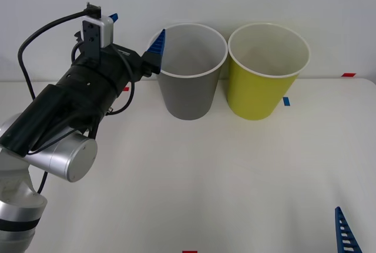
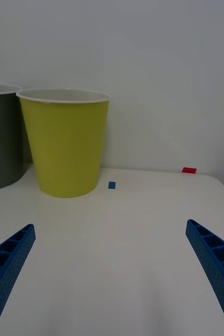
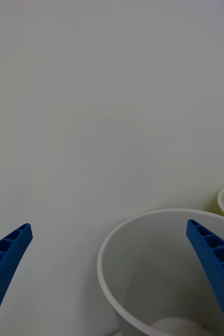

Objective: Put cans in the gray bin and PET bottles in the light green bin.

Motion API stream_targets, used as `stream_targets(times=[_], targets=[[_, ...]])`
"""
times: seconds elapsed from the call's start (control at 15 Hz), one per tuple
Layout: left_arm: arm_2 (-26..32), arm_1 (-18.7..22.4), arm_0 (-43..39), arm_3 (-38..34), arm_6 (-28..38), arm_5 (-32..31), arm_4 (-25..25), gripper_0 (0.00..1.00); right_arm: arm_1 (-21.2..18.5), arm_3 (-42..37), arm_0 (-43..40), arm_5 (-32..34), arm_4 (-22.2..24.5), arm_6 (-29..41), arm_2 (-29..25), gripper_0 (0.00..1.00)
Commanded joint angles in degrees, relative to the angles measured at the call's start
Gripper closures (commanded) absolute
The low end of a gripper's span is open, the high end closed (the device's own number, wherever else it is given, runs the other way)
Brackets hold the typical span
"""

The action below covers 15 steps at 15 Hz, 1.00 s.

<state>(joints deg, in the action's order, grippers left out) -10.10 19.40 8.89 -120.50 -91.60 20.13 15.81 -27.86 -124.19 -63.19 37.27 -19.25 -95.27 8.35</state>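
The gray bin (image 1: pixel 188 97) stands at the back of the table, and the light green bin (image 1: pixel 258 97) touches it on the right. My left gripper (image 1: pixel 136 30) is raised beside the gray bin's left rim, open and holding nothing. In the left wrist view the fingers (image 3: pixel 211 257) frame the gray bin's (image 3: pixel 143 226) white rim and pale inside. My right gripper (image 2: pixel 109 226) hangs open and low over the table's near right, facing the light green bin (image 2: pixel 64 147). The cans and PET bottles are out of view.
A white wall rises just behind the bins. Small red and blue tape marks (image 2: pixel 112 185) dot the white table (image 1: pixel 223 176). The left arm's black body and cable (image 1: pixel 76 100) stretch over the table's left side.
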Motion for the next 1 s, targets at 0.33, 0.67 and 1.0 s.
stream_targets(times=[0.33,0.67,1.0], targets=[[4.56,2.83,-15.93,-10.19,0.28,-0.09,0.28,0.00,0.00,0.00,0.00,0.00,0.00,0.00,0.00,0.00],[5.44,3.01,-27.09,-12.48,0.28,-8.35,0.28,0.00,0.00,0.00,0.00,0.00,0.00,0.00,0.00,0.00],[5.44,2.66,-33.94,-12.56,0.28,-12.48,0.28,0.00,0.00,0.00,0.00,0.00,0.00,0.00,0.00,0.00]])
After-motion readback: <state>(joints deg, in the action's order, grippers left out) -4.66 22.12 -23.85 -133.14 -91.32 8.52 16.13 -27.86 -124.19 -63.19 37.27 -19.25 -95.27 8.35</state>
